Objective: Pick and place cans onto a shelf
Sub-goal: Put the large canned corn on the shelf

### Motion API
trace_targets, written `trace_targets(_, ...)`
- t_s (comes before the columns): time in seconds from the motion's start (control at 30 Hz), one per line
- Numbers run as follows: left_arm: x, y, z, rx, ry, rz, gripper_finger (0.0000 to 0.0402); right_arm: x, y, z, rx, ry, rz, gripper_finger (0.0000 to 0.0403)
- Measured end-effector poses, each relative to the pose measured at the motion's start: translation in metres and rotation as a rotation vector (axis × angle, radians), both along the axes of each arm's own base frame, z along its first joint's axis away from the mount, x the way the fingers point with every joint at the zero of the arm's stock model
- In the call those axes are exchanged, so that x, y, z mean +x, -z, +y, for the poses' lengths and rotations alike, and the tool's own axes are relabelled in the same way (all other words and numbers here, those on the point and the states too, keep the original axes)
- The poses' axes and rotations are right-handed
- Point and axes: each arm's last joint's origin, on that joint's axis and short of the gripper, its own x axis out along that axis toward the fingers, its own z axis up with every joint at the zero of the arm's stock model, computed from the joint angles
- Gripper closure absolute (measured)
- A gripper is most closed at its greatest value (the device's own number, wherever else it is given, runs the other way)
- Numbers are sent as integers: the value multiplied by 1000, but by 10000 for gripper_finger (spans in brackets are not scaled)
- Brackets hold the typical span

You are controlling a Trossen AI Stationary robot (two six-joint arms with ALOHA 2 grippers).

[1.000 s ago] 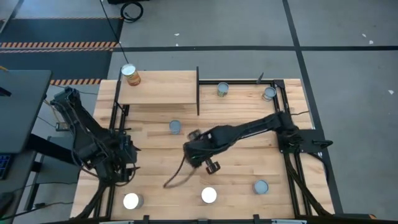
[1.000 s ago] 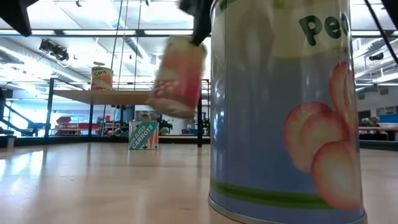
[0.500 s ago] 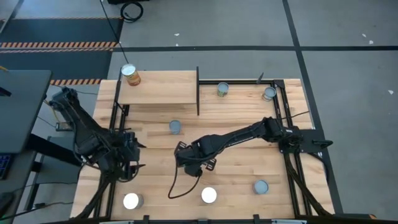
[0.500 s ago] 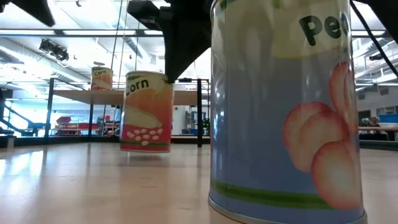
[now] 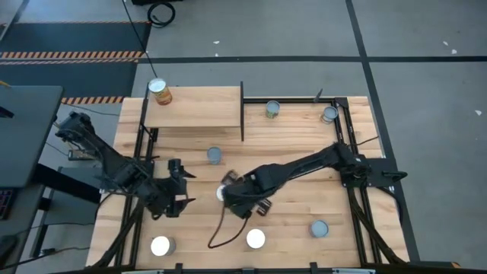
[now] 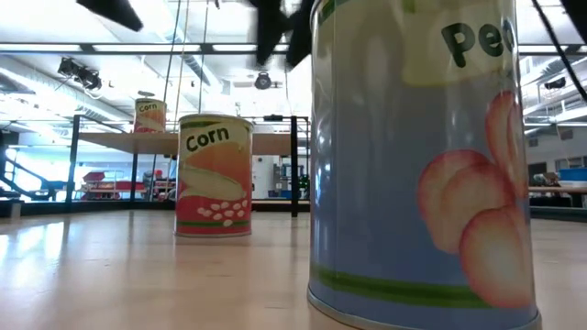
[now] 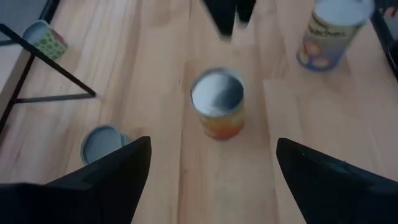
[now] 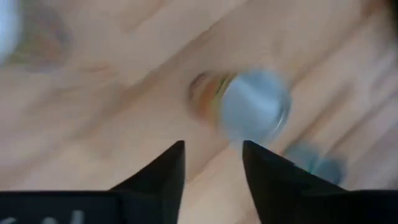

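Note:
An orange-red corn can (image 6: 214,174) stands upright on its base on the tabletop, its silver top (image 5: 222,193) showing from above. My right gripper (image 8: 213,146) hangs open just above it, its dark fingers (image 6: 278,27) clear of the can's top. My left gripper (image 7: 212,142) is open a little to the can's left, pointing at the can (image 7: 217,104). The shelf (image 5: 194,106) stands at the far left, with another corn can (image 5: 158,90) on its far left corner.
Several more cans stand about the table: one with a grey-blue top (image 5: 214,155) in front of the shelf, two at the far right (image 5: 272,109), three along the near edge (image 5: 255,239). A big peach can (image 6: 422,165) fills the low view's right.
My right gripper has stood the tilted corn can upright on the table, let go and risen off it. My left gripper has swung toward the right, toward that can.

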Motion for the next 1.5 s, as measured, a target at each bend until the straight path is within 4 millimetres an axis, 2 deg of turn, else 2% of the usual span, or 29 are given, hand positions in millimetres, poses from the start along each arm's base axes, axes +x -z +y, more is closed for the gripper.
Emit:
trace_targets(0.13,25,25,-1,59,42,62,48,-35,-18,8,70,373,112,208)
trace_targets(0.2,37,38,-3,40,83,91,48,-51,-29,16,76,498,125,208)
trace_targets(0.3,51,51,-3,-19,93,105,48,-76,-45,35,61,587,88,214)
trace_targets(0.43,65,63,4,-26,49,130,48,-96,-52,62,21,651,-36,221)
trace_targets(0.53,74,74,8,-43,27,171,48,-106,-57,73,22,702,-115,221)
trace_targets(0.63,77,83,15,-29,-8,235,48,-110,-55,77,38,742,-124,218)
trace_targets(0.87,92,90,25,-86,9,231,49,-124,-37,66,2,791,-59,198)
trace_targets(1.03,100,100,30,-108,28,264,49,-138,-30,57,98,813,-93,188)
trace_targets(1.3,116,107,33,-200,65,211,49,-158,-1,39,255,819,-121,173)
trace_targets(1.5,128,101,30,-233,55,152,49,-163,20,25,308,819,-126,145)
